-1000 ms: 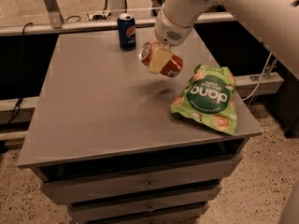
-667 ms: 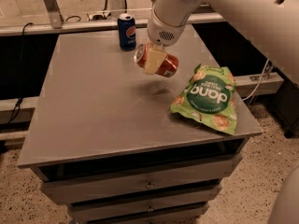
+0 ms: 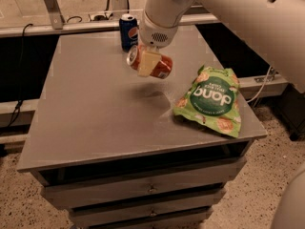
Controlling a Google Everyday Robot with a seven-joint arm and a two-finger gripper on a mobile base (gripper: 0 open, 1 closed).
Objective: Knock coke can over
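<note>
You see the gripper (image 3: 147, 65) hanging over the back half of the grey table (image 3: 90, 113), its fingers opening around the coke can (image 3: 163, 67). One cream-coloured finger pad (image 3: 146, 63) lies flat across the side of the can that faces the camera. The can is clear of the tabletop and turned on its side, with its silver top pointing to the left of the view and its red body running off to the right (a soft shadow (image 3: 151, 92) sits on the table just below it). The white arm (image 3: 224, 13) comes down to the gripper from the upper right of the view. Behind the gripper, close to the table's rear edge, a dark blue Pepsi can (image 3: 127, 31) stands upright. A green snack bag (image 3: 212, 99) lies flat on the table's right side, near the front corner and apart from the coke can. Under the tabletop you can make out a stack of drawers (image 3: 147, 190), and speckled floor (image 3: 267, 175) shows to the right.
</note>
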